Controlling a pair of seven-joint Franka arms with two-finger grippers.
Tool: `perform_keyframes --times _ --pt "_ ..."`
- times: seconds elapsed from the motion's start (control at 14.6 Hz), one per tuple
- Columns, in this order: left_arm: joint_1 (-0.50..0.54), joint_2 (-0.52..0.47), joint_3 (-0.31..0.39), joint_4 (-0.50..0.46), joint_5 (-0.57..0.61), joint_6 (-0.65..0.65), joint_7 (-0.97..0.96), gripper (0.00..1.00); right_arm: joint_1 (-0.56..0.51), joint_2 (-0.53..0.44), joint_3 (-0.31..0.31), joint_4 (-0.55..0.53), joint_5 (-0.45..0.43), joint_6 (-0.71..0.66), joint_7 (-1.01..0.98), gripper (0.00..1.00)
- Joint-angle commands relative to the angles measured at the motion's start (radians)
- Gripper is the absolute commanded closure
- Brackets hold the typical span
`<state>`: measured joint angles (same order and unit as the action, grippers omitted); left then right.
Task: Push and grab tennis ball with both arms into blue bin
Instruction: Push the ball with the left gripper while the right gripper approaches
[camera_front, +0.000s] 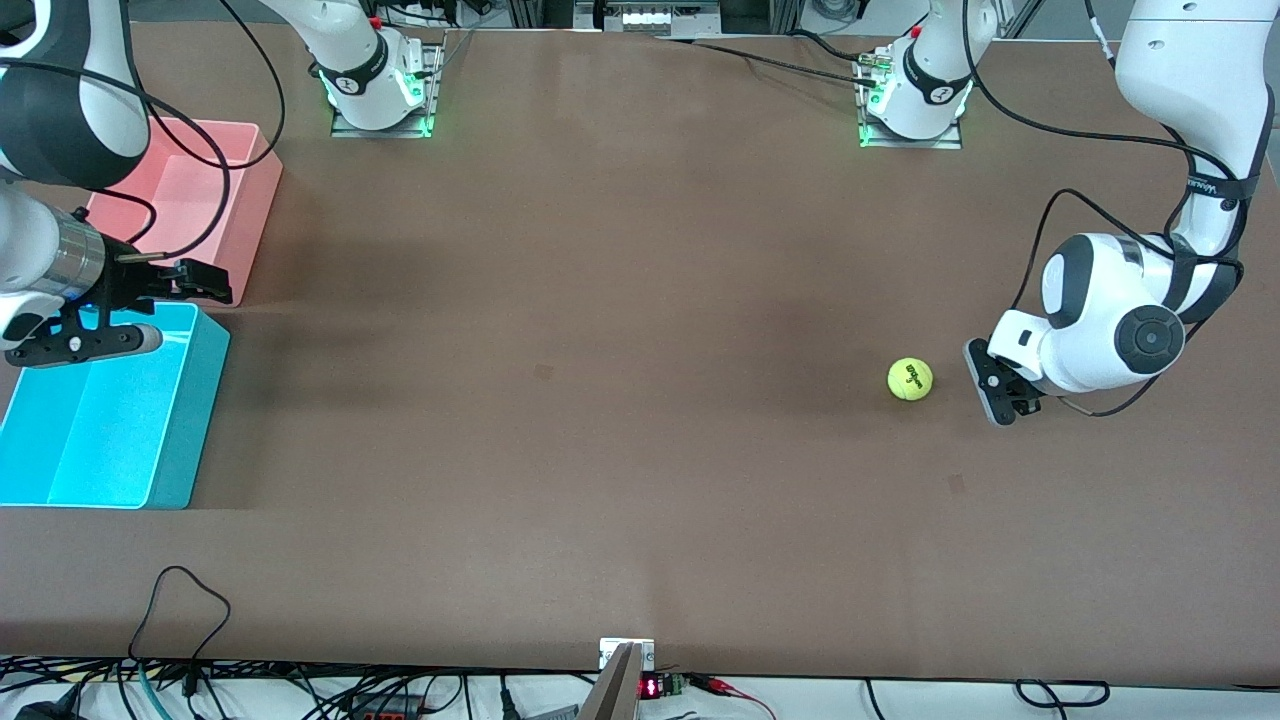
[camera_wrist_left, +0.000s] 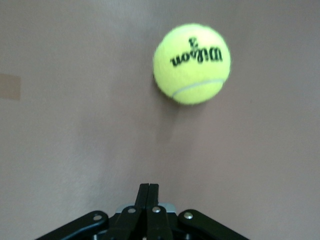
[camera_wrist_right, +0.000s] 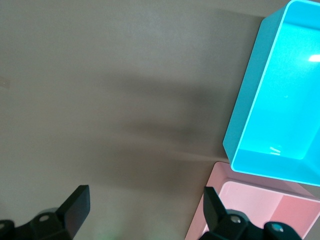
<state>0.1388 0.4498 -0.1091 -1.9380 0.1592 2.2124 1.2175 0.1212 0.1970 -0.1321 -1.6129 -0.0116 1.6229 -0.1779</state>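
On table: fuzzy yellow-green tennis ball (camera_front: 910, 379), dark logo; left end effector (camera_front: 993, 392) together beside it; right end effector (camera_front: 185, 290) apart.

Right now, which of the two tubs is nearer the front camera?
The blue bin; it lies lower in the front view than the pink tub, beside it at the right arm's end.

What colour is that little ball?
Yellow-green tennis ball with dark lettering, clearest in the left wrist view.

A yellow-green tennis ball (camera_front: 910, 379) with dark lettering, a cyan-blue bin (camera_front: 185, 420), a pink bin (camera_front: 255, 215), brown table (camera_front: 600, 300).
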Motion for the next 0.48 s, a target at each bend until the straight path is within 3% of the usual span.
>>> perform_keyframes --times 0.0,0.41 --pt "0.008 0.02 -0.008 0.005 0.074 0.019 0.03 1.0 -0.003 -0.001 0.003 -0.002 0.002 -0.029 -0.022 0.0" --pt "0.045 0.044 -0.001 -0.019 0.083 0.104 0.14 1.0 0.0 0.004 0.003 -0.027 0.004 -0.057 -0.012 0.0"
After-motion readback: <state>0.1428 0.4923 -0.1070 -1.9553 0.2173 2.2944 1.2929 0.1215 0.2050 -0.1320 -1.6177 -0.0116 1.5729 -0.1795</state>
